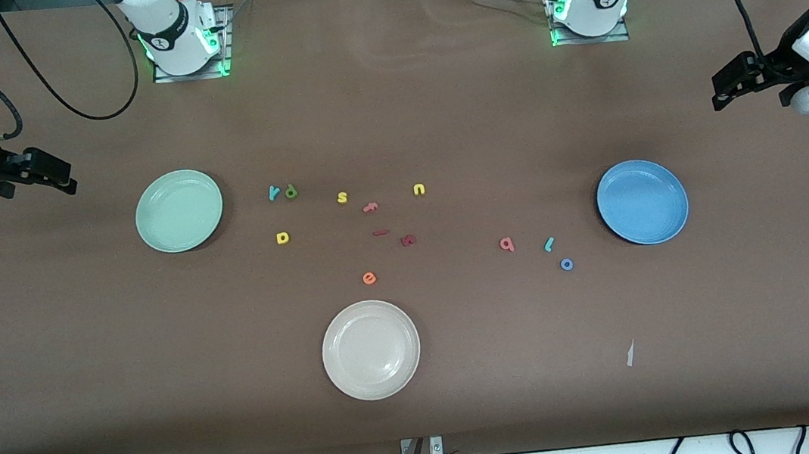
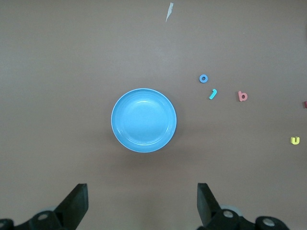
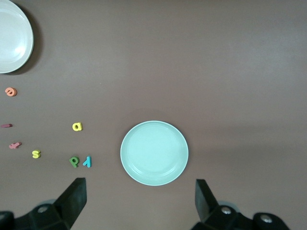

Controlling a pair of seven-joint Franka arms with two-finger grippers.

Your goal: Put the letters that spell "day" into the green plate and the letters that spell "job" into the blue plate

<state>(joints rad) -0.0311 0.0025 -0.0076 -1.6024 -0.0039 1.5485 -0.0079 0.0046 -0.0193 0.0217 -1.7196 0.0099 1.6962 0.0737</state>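
Front view is showing the right end effector (image 1: pixel 60 178) hanging wide open over the right arm's end of the worktop (image 1: pixel 470 402), holding nothing. Next, the green plate (image 1: pixel 179 211) is sitting empty. Beside it the teal "y" (image 1: pixel 274 192) and green "d" (image 1: pixel 291 191) are almost touching, with the yellow "a" (image 1: pixel 282 238) nearer the camera. Then the pink "b" (image 1: pixel 506 244), teal "j" (image 1: pixel 549 244) and blue "o" (image 1: pixel 566 264) are lying near the empty blue plate (image 1: pixel 642 201). The left end effector (image 1: pixel 728 89) is waiting wide open over its end. I think the "y" and "d" are risking a double grasp, and the small letters are slipping easily.
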